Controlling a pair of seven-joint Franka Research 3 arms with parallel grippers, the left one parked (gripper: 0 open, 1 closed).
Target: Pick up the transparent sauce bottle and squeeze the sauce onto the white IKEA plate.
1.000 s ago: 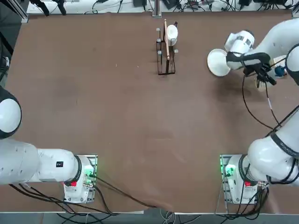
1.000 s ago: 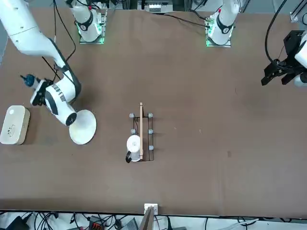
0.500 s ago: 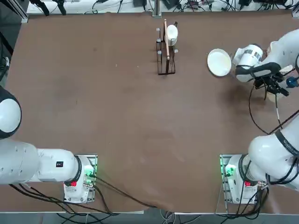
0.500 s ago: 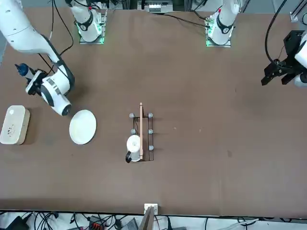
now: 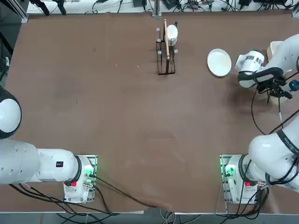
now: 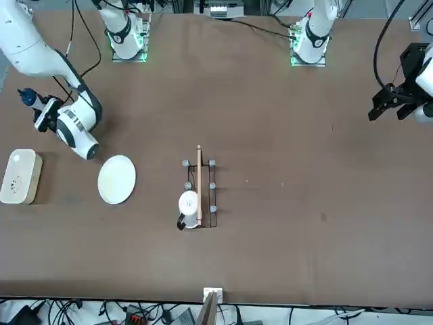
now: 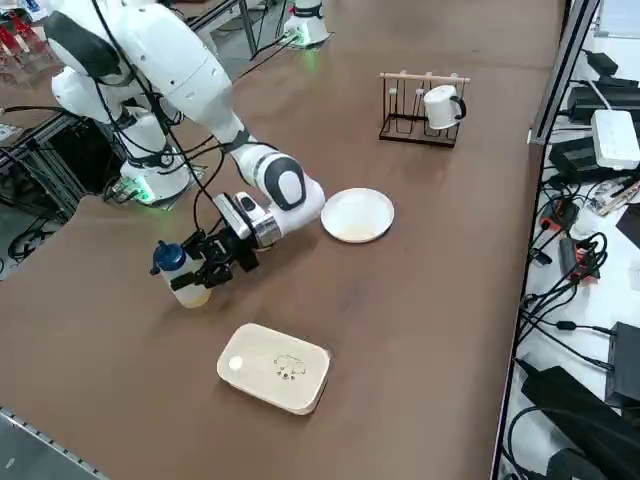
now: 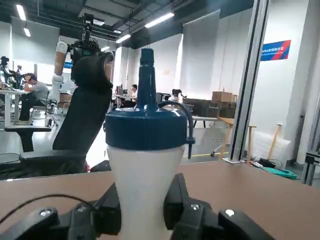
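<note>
The right gripper (image 7: pixel 205 272) has its black fingers (image 8: pixel 186 210) clamped on the slim translucent cream squeeze bottle with the dark blue cap (image 7: pixel 183 276); the bottle stands upright, low over the brown table (image 7: pixel 420 300), between the arm's base side and the cream rounded-rectangular box (image 7: pixel 274 367); the round plain white plate (image 7: pixel 357 215) lies bare, well apart beyond the wrist; no label shows on the bottle (image 8: pixel 143 165); a blue wall sign (image 8: pixel 275 50) carries writing too small to read.
</note>
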